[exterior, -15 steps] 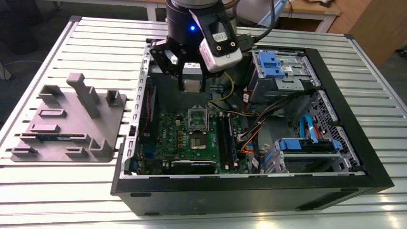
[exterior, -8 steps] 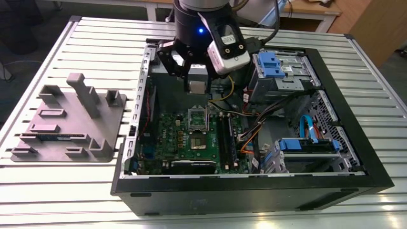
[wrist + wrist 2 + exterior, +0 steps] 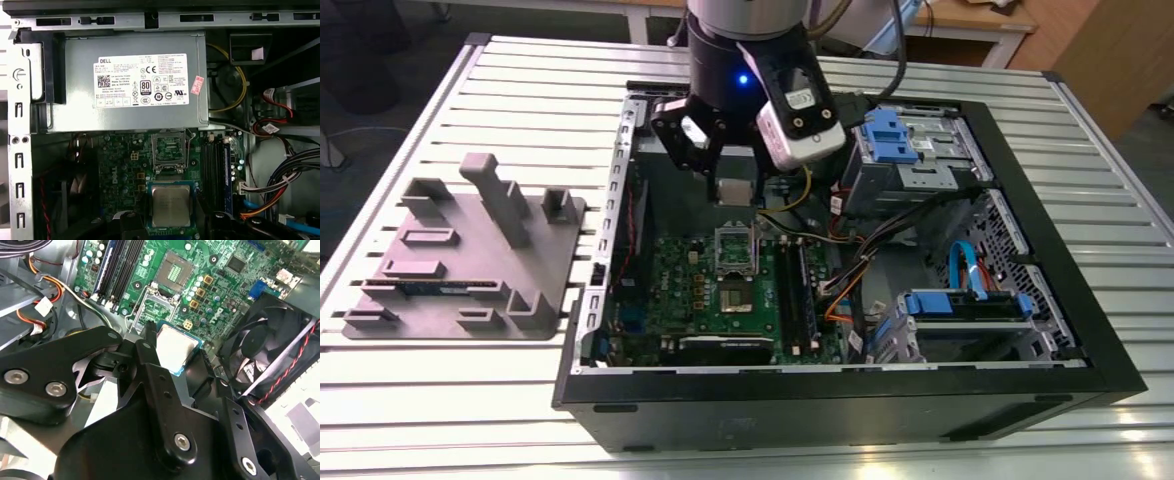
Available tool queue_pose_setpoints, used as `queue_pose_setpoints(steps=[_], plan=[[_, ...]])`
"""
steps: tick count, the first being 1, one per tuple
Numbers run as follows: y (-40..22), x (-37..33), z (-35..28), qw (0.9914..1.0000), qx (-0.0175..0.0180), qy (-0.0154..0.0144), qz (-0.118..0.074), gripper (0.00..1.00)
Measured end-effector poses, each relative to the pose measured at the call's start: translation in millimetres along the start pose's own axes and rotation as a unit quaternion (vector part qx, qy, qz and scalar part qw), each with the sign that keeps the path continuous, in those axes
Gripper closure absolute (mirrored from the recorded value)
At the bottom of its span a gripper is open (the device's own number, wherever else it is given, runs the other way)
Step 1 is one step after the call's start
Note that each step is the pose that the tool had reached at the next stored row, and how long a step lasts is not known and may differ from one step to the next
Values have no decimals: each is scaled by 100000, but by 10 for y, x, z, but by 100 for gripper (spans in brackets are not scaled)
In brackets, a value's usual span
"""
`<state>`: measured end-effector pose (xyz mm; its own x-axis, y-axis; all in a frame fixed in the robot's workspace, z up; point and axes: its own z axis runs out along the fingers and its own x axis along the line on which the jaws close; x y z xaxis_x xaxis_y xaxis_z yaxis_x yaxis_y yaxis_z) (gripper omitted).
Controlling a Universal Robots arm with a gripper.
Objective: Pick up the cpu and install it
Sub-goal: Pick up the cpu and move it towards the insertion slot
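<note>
In the exterior view, a ribbed silvery metal tabletop (image 3: 520,90) carries two things: a black computer case (image 3: 854,405), lying open on its side from the centre out toward four o'clock, and a grey moulded fixture plate (image 3: 460,265) lying flat at nine o'clock, just beside the case.

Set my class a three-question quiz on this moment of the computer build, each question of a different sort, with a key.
1. True or false: the chip already sits in the socket.
2. Pick one. The jaws are: A) open and empty; B) shut on the chip; C) shut on a cable.
3. Fill the gap: in the exterior view, the grey holder stands on the table to the ____ of the computer case, by that view's own sides.

Key
1. False: the jaws hold it above the board and the socket is bare.
2. B
3. left
</note>
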<state>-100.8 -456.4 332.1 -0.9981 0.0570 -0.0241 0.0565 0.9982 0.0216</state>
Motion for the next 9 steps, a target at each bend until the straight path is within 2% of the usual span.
queue_pose_setpoints(steps=[5, 9], plan=[[-67, -7, 47, 100000, -7, 1, -2, 53], [-82, -13, 108, 100000, -5, 43, 3, 53]])
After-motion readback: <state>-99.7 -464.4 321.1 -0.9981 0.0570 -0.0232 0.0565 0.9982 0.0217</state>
